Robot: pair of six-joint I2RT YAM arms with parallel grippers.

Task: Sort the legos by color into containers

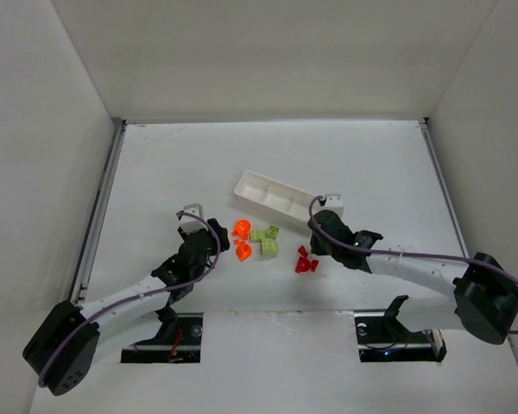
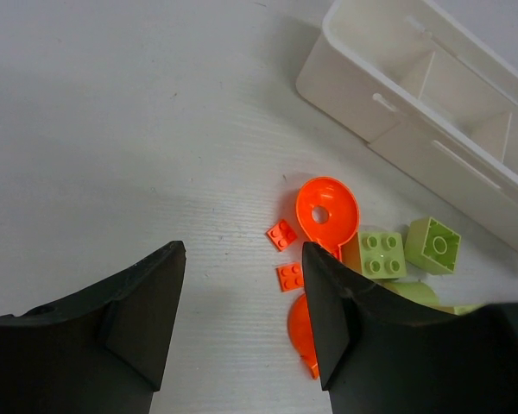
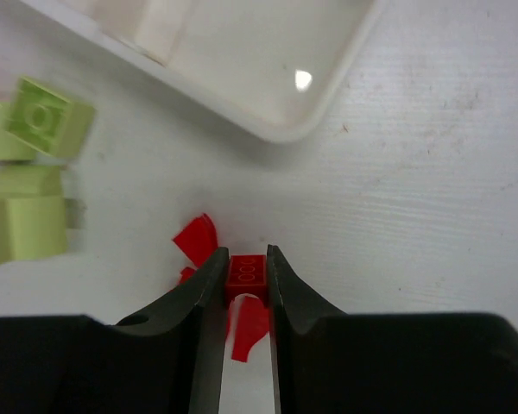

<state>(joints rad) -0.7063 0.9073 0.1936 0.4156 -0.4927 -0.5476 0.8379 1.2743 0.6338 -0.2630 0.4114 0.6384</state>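
Left claw [image 2: 242,259]: released, nothing between the jaws, low over the counter [image 2: 112,129] on the near side of the tray [image 2: 356,93]. The orange pieces [image 2: 326,207] lay just ahead of it, between it and the tray.

Green blocks [image 2: 382,254]: next along, near the tray's front wall but not touching it.

Right claw [image 3: 244,259]: clenched on a red brick [image 3: 246,274], just off the tray's rounded end corner, with the loose red bits [image 3: 197,239] beside the jaws.

Step judged: carry the red brick into the end compartment. Best done by lifting straight up so the loose bits are not dragged. Clear the rim, then let go low inside.

Hard to see:
- The red piece under the right claw was mostly hidden.
- A second orange rounded piece was cut off by the left claw's finger.
- The overhead view was small, but the compartments looked empty.
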